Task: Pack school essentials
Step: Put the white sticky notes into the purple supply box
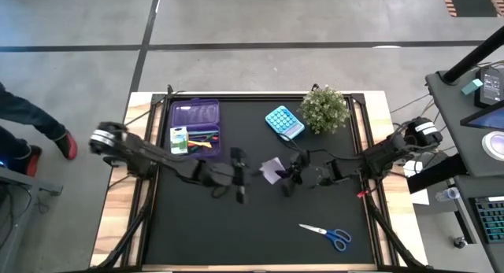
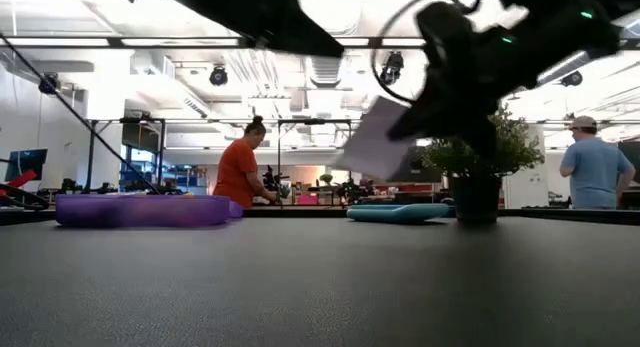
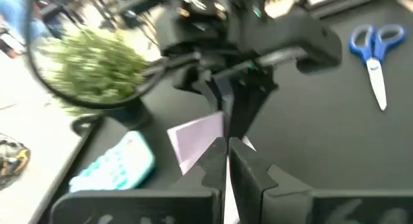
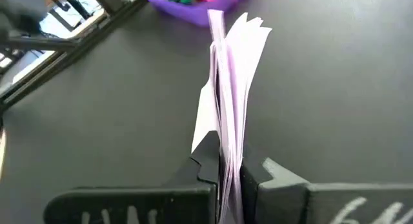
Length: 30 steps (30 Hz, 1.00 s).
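Right pincer (image 1: 288,178) clenches the pale paper square (image 1: 272,170) above table centre; left pincer (image 1: 239,177), fingers together, empty, at its 9 o'clock

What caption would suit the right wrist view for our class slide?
Right gripper shut on a pale paper pad, held edge-up over the dark table, purple case beyond.
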### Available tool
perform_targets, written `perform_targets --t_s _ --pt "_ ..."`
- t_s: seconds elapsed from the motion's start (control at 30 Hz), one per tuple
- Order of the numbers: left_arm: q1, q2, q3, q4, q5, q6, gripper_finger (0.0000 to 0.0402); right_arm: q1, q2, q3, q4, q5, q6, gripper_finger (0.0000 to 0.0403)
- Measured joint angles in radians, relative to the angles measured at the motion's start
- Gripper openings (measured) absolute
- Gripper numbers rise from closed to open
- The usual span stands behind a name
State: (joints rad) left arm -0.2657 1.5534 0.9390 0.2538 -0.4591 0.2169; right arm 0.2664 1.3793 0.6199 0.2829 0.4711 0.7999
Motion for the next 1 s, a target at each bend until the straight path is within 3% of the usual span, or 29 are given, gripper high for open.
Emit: perform_targets --t_s 0.27,0.5,0.73,1.0 --pt "0.0 -0.281 -0.257 0.152 -0.029 0.004 0.0001 -0.166 0.123 0.254 -0.095 -0.071 -0.221 0.0009" --pt "0.001 -0.445 -0.44 0.359 -0.033 0.005 0.0001 -0.296 0.337 0.521 -0.097 -0.138 -0.36 0.0009" --pt "0.002 -0.544 -0.536 0.421 -0.057 0.006 0.0001 -0.337 0.569 0.787 -0.098 -0.165 -0.453 0.0009" --pt "0.002 -0.585 -0.558 0.415 -0.069 0.002 0.0001 -0.357 0.766 0.995 -0.065 -0.163 -0.451 0.0009"
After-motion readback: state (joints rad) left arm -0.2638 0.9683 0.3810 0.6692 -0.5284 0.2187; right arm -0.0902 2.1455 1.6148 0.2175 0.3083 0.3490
